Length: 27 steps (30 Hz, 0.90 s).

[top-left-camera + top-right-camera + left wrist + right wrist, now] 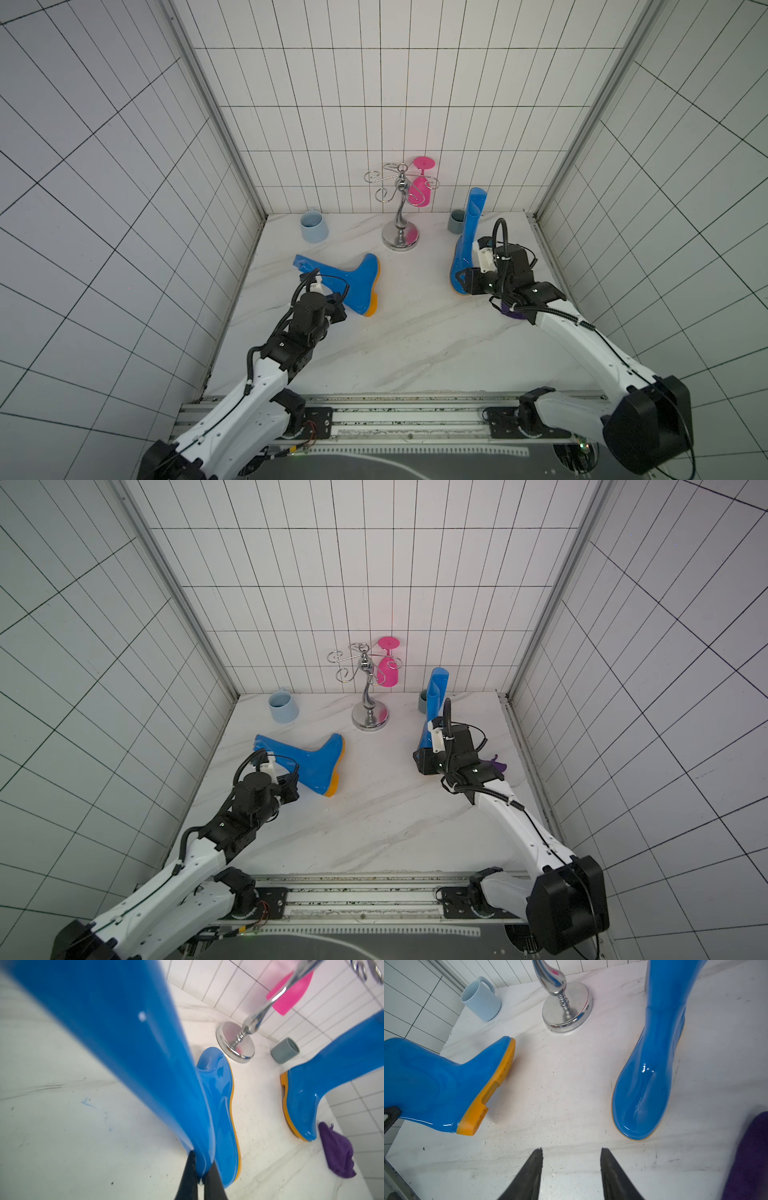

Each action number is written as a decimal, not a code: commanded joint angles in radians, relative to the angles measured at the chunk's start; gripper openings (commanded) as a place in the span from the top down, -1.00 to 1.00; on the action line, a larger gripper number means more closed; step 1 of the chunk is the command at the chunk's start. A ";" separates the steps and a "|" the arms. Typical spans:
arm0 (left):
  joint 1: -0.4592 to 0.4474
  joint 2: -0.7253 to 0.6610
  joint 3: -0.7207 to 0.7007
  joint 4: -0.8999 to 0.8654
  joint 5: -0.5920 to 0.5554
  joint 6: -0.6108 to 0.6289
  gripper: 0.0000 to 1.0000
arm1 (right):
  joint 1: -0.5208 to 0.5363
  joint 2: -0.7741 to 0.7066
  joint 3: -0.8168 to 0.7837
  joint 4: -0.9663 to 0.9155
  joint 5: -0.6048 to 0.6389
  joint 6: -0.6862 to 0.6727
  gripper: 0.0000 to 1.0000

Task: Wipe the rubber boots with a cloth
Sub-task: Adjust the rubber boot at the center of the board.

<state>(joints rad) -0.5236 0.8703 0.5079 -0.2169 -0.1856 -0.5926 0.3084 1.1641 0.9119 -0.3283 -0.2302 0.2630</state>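
My left hand (201,1167) was pinched tight on the shaft of the lying boot (347,282). My right hand (571,1150) hung spread and empty over the tabletop (395,332), near the toe of the standing boot (652,1076). The cloth (336,1151) lay on the tabletop just beside that toe, under my right arm.

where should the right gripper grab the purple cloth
Pinch the cloth at its bunched-up middle fold, coming straight down from above with the right gripper open. It lies crumpled on the table beside the upright boot, close to the side wall, so sideways approaches look cramped.
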 commanded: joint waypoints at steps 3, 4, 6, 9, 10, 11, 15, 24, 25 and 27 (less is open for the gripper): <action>-0.261 0.171 0.196 -0.195 -0.233 0.196 1.00 | -0.047 -0.070 0.091 -0.115 0.003 -0.037 0.05; -0.317 0.212 0.248 -0.247 -0.284 0.220 1.00 | -0.054 -0.083 0.096 -0.124 0.003 -0.038 0.05; -0.404 0.286 0.332 -0.332 -0.358 0.256 1.00 | -0.068 -0.107 0.100 -0.138 0.005 -0.038 0.05; -0.544 0.393 0.431 -0.434 -0.464 0.267 1.00 | -0.093 -0.137 0.101 -0.150 0.002 -0.038 0.04; -0.603 0.434 0.456 -0.466 -0.508 0.260 1.00 | -0.101 -0.144 0.101 -0.156 0.000 -0.040 0.04; -0.662 0.474 0.478 -0.496 -0.556 0.250 1.00 | -0.109 -0.148 0.104 -0.162 -0.001 -0.044 0.05; -0.851 0.661 0.562 -0.569 -0.640 0.227 1.00 | -0.139 -0.168 0.111 -0.177 0.001 -0.050 0.04; -1.041 1.089 0.827 -0.654 -0.689 0.389 1.00 | -0.237 -0.250 0.141 -0.186 0.078 -0.005 0.03; -1.040 1.092 0.834 -0.642 -0.680 0.412 1.00 | -0.244 -0.252 0.148 -0.186 0.078 -0.006 0.02; -1.026 1.086 0.835 -0.621 -0.651 0.441 1.00 | -0.253 -0.250 0.163 -0.190 0.067 -0.010 0.02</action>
<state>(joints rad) -1.5742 1.9736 1.3178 -0.8131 -0.8467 -0.2211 0.0715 0.9253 0.9497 -0.5053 -0.1772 0.2520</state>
